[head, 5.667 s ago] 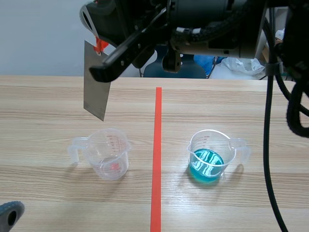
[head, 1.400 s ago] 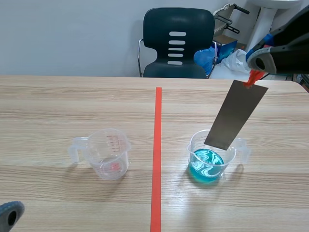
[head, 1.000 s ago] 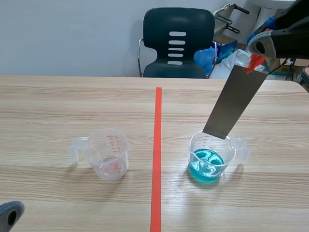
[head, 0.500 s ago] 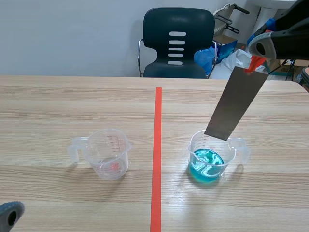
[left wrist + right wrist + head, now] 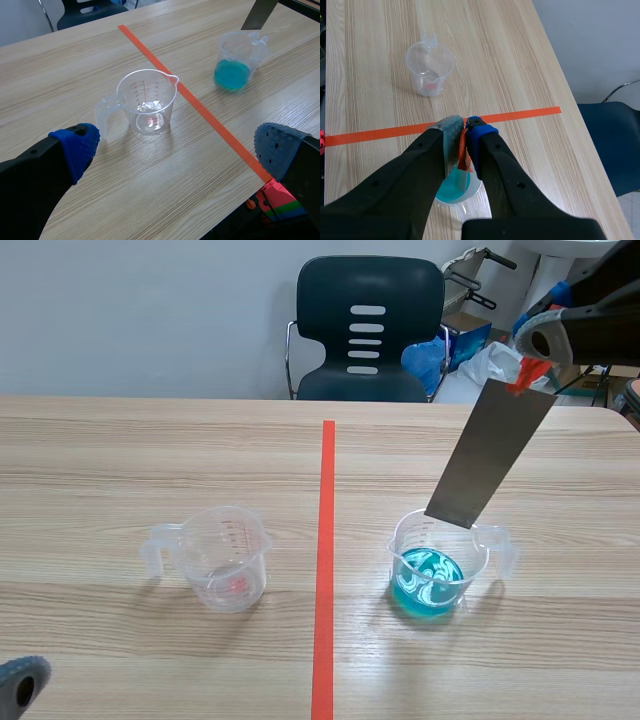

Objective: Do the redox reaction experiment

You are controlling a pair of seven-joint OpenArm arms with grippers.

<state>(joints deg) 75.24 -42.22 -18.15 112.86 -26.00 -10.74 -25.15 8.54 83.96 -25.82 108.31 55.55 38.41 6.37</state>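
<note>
Carried over from the empty cup (image 5: 225, 558), the metal strip (image 5: 490, 452) is held tilted by its top in the clamped right gripper (image 5: 465, 131), lower end just above the blue-liquid cup (image 5: 440, 562); the left gripper (image 5: 177, 147) is spread wide, empty.

Bench (image 5: 120, 440): light wood-grain top, orange-red tape line (image 5: 325, 570) running down its middle. On it: clear measuring cup (image 5: 226, 558), left of the line; measuring cup of blue liquid (image 5: 437, 565), right of the line. Both upright, well apart.
</note>
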